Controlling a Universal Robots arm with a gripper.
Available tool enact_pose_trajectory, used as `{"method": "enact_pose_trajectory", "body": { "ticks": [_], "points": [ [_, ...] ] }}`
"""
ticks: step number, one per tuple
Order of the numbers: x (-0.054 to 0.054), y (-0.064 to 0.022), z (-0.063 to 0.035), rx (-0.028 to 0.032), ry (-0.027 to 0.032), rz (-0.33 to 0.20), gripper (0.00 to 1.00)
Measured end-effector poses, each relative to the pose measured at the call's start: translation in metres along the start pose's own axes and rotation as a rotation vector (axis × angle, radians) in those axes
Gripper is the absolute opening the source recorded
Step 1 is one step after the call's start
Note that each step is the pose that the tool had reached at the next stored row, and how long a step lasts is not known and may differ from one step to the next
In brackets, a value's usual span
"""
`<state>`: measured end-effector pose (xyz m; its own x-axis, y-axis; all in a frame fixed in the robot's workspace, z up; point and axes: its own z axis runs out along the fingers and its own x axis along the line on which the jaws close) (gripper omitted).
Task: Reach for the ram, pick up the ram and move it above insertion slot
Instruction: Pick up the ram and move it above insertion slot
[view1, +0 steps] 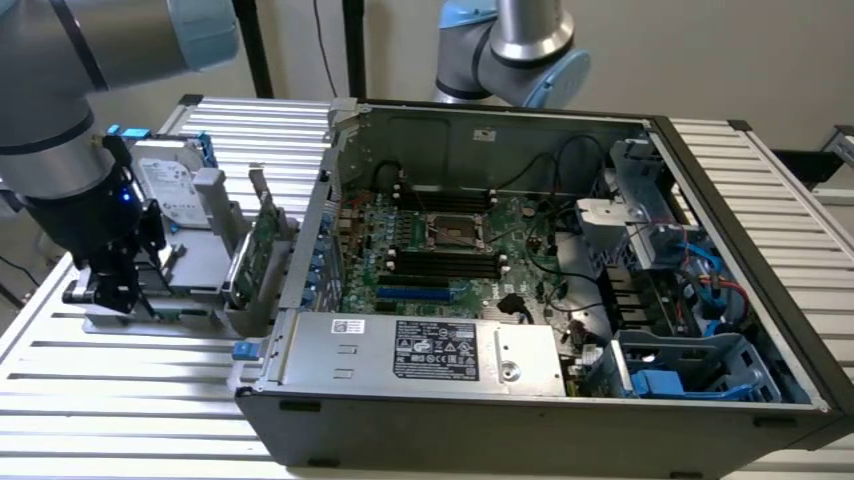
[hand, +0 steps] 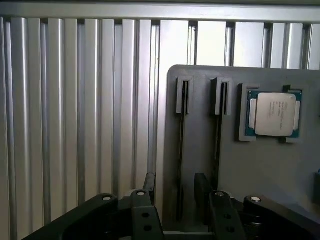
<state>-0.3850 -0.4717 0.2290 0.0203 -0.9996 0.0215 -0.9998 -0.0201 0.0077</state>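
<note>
Hovering end effector (hand: 176, 189), perhaps aluminium table (hand: 75, 110)

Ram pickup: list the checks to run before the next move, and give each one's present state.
1. Fingers open: ok, there is a gap between them.
2. Gripper low over the holder: ok.
3. Fingers either side of the slot farther from the CPU: ok.
4. Ram seated in that slot: cannot tell, just a thin dark edge.
5. Nothing held: ok.
6. Case open above the motherboard: ok.
</note>
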Motion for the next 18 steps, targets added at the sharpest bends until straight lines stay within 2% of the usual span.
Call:
{"method": "enact_pose_trajectory", "body": {
  "ticks": [14,18],
  "points": [
    [-0.006,0.0035,0.0253,0.0002,0.0,0.0,0.44],
    [-0.007,0.0043,0.0295,0.0002,0.0,0.0,0.44]
  ]
}}
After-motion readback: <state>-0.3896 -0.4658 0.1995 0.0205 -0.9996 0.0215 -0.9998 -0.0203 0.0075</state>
